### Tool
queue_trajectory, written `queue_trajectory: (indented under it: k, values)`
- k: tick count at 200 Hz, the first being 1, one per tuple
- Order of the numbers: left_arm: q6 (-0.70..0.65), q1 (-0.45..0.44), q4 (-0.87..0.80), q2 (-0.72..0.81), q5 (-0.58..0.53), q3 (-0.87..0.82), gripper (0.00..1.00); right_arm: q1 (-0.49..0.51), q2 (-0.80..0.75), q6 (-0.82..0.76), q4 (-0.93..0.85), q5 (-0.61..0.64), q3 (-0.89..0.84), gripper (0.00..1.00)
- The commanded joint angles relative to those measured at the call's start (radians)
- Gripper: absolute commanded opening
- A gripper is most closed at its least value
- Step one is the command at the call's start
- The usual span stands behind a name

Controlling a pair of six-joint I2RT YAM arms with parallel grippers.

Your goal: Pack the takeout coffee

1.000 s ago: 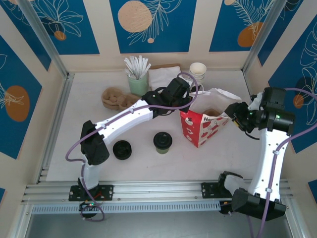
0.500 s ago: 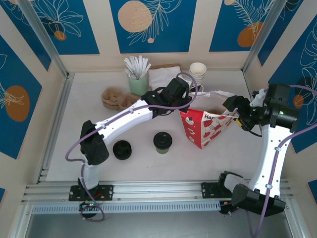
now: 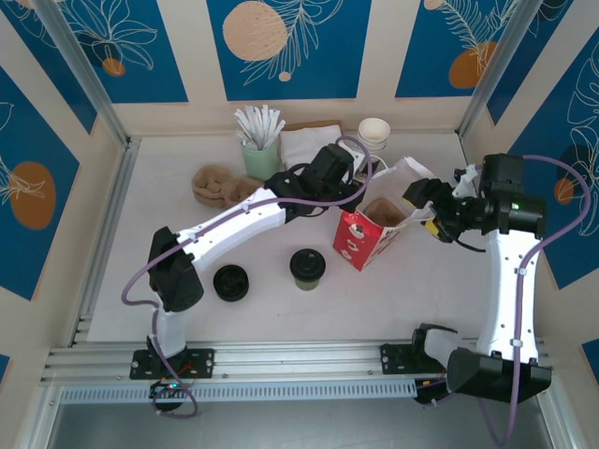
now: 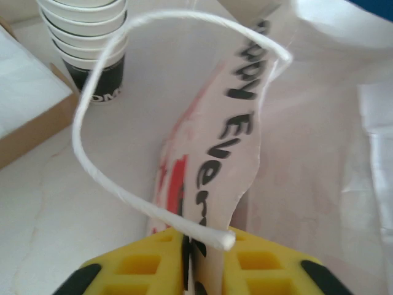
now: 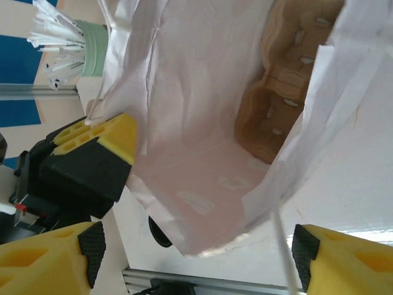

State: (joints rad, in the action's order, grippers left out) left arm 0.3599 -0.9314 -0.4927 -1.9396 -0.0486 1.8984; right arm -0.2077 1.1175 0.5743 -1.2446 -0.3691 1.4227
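Takeout coffee (image 3: pixel 307 267): upright on the desk (image 3: pixel 281 318) with its black lid on, outside the red-and-white bag (image 3: pixel 360 241). It stands near the bag's lower left corner without touching it. A loose black lid (image 3: pixel 231 282) lies flat further left, so the coffee sits between that lid and the bag.

Bag: upright and leaning a little, with its mouth spread open. In the right wrist view we see a brown pulp carrier (image 5: pixel 282 98) down inside it.

Left gripper (image 4: pixel 202 246): at the bag's left rim. The jaws stand close together, with the printed paper edge between the yellow pads and the white cord handle (image 4: pixel 92 92) looping up from there. We cannot tell whether the pads press on the paper.

Right gripper (image 5: pixel 196 246): at the bag's right side. The jaws are spread wide and hold nothing. The bag's mouth lies between them in the wrist view, and its right wall edge is just beside the right finger.

Back of the desk: a stack of white cups (image 3: pixel 374 133), a green holder of white sticks (image 3: pixel 260 150), napkins (image 3: pixel 309 145), and a second brown carrier (image 3: pixel 220 184) on the left.
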Motion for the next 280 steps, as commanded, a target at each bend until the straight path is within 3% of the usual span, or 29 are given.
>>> queue_trajectory:
  k: [1, 22, 48, 72, 110, 145, 166, 198, 248, 280]
  values:
    - [-0.016, 0.003, 0.032, 0.062, 0.07, -0.006, 0.33, 0.023, 0.011, 0.029, 0.035, 0.005, -0.005, 0.83]
    - [-0.029, 0.002, 0.02, 0.082, 0.075, -0.005, 0.53, 0.025, 0.033, 0.015, 0.033, 0.013, 0.008, 0.84]
    - [-0.08, 0.002, 0.041, 0.132, 0.09, -0.036, 0.7, 0.027, 0.057, -0.01, 0.02, 0.009, 0.032, 0.85]
    - [-0.172, -0.001, 0.141, 0.197, 0.149, -0.115, 0.75, 0.025, 0.075, -0.036, 0.005, 0.003, 0.047, 0.86]
    - [-0.316, -0.004, 0.348, 0.259, 0.335, -0.259, 0.76, 0.022, 0.088, -0.042, 0.016, -0.035, 0.061, 0.86]
    - [-0.395, -0.012, 0.484, 0.233, 0.453, -0.314, 0.66, 0.019, 0.115, -0.024, 0.029, -0.102, 0.078, 0.86]
    - [-0.401, -0.015, 0.574, 0.2, 0.468, -0.339, 0.57, 0.021, 0.122, -0.011, 0.028, -0.112, 0.085, 0.84]
    - [-0.43, -0.034, 0.655, 0.158, 0.48, -0.342, 0.5, 0.024, 0.127, 0.005, 0.014, -0.11, 0.1, 0.74]
    - [-0.463, -0.068, 0.784, 0.058, 0.423, -0.337, 0.4, 0.04, 0.143, 0.004, -0.014, -0.103, 0.116, 0.77]
    - [-0.47, -0.075, 0.776, 0.001, 0.435, -0.278, 0.39, 0.048, 0.147, -0.005, -0.028, -0.086, 0.127, 0.77]
